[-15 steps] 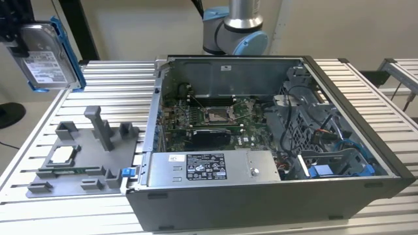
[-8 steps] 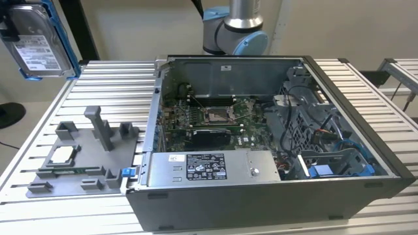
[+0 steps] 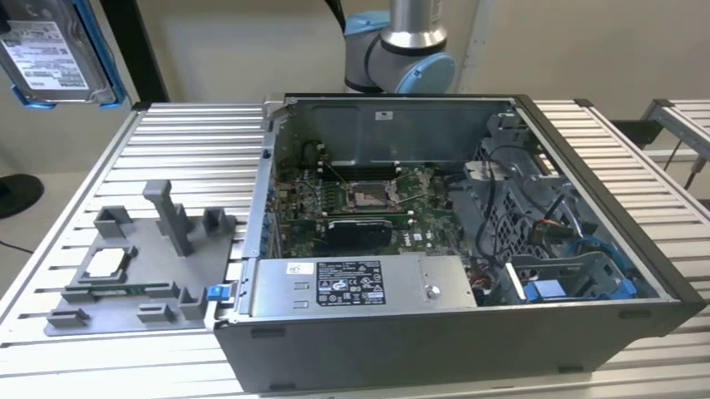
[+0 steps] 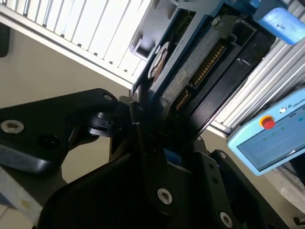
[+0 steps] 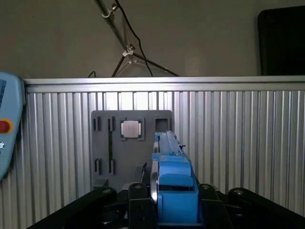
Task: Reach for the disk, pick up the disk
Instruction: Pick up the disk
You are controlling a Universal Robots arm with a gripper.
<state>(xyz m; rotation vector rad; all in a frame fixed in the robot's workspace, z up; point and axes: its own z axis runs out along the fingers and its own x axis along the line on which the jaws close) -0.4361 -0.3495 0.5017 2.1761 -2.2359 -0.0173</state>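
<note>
Up and to the exterior view's left of the open computer case (image 3: 444, 349), the disk (image 3: 53, 51) is held in the air, well clear of the ribbed tabletop (image 3: 189, 133). Its top and one side are cut off by the picture's edge. A white barcode label is carried on its face, with print too small to be made out, and its edges are framed by a blue bracket. In the first wrist view the disk (image 5: 174, 191) is seen edge-on, clamped between the black jaws, which are themselves partly cut off. Beside the case, a grey fixture plate (image 3: 122, 283) is laid flat, with a small silver chip (image 3: 108, 263) set on it. Inside the case, another label is borne by a long grey box (image 3: 355, 287).
</note>
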